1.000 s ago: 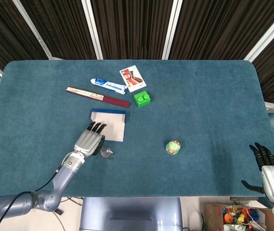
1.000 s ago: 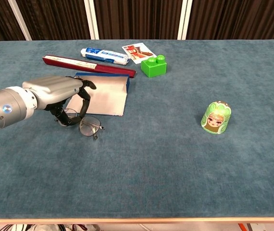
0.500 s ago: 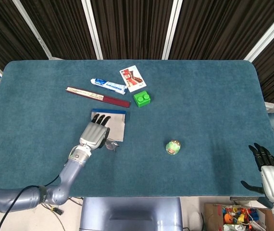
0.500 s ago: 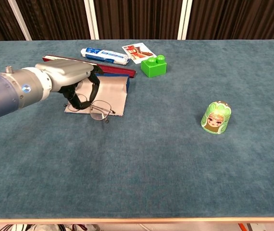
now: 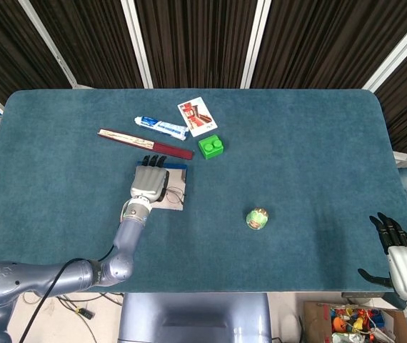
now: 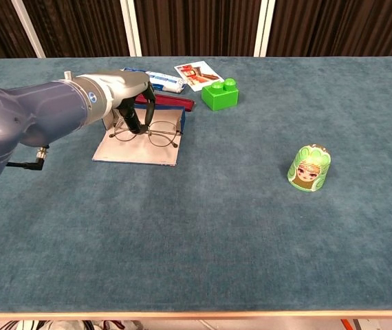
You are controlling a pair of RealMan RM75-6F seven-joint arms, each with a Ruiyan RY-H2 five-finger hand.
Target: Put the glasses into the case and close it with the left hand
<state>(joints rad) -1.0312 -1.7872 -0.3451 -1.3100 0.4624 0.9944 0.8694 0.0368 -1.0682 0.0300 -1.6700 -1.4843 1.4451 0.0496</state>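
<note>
The open glasses case lies flat on the blue table, its pale lining up and a blue edge at the back. My left hand hovers over the case and pinches the thin wire-framed glasses, which hang just above the lining. The head view hides most of the glasses under the hand. My right hand rests open off the table's right front corner, holding nothing.
Behind the case lie a dark red flat box, a toothpaste tube, a picture card and a green toy brick. A small green doll figure stands to the right.
My left hand has carried the glasses from the table in front of the case back and up over the case's lining. The right hand has not moved.
</note>
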